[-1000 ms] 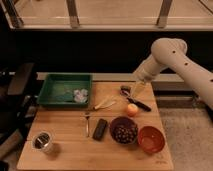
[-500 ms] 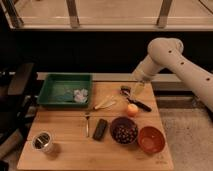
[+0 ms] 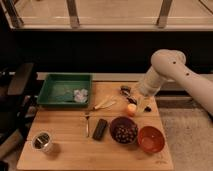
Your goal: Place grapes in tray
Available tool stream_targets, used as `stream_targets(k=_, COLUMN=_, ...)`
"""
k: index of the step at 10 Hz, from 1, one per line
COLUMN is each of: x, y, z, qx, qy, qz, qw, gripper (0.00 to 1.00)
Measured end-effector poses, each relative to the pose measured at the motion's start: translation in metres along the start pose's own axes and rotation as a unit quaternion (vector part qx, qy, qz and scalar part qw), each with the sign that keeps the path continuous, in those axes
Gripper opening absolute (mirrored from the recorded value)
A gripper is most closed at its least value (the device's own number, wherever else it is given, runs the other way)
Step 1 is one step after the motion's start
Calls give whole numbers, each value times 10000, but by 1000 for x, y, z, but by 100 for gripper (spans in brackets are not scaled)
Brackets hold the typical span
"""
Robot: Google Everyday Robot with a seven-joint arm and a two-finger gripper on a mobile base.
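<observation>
Far left, a metal cup (image 3: pixel 42 141) stands on the wooden table (image 3: pixel 70 155). Behind it is the green tray (image 3: pixel 56 93), back-left of the table, with something small and pale (image 3: pixel 80 95) in its right end and the rest bare. Moving right: a fork (image 3: pixel 87 124), a dark flat block (image 3: pixel 100 129) and a pale utensil (image 3: pixel 105 104) lie between the tray and the bowls.

The grapes (image 3: pixel 125 133) sit in a dark bowl (image 3: pixel 114 125) at front centre, well apart from the tray. An orange fruit (image 3: pixel 131 109) lies just behind that bowl, and a red bowl (image 3: pixel 151 139) is just beside it on the right.

The gripper (image 3: pixel 135 98) hangs above and behind the orange fruit on the white arm (image 3: pixel 167 67). Its fingers are spread wide with nothing held.

The step looks like the reach for the grapes, with the pick not yet made. To do it well:
- Come forward past the orange fruit and drop straight into the dark bowl.
- Keep the fingers inside the rim and close on the bunch's middle, gently.
- Lift clear of the rim before swinging left.
- Pass above the utensil and fork, and release over the tray's bare part.
</observation>
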Motion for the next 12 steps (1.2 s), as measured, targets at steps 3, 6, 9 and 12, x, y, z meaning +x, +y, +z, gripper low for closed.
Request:
stream_targets(k=3, x=13, y=24, z=28, qx=-225, qy=-5, qz=-14, qw=9997, gripper=80)
stream_targets(k=6, x=25, y=47, z=56, qx=-553, qy=-57, qz=55, qw=9984, gripper=80)
stream_targets(k=9, x=35, y=63, z=76, qx=-987, qy=-88, qz=12, qw=9951, gripper=80)
stream_targets(k=12, x=34, y=76, z=91, qx=-1284, qy=-200, qz=-80, qw=9915, gripper=80)
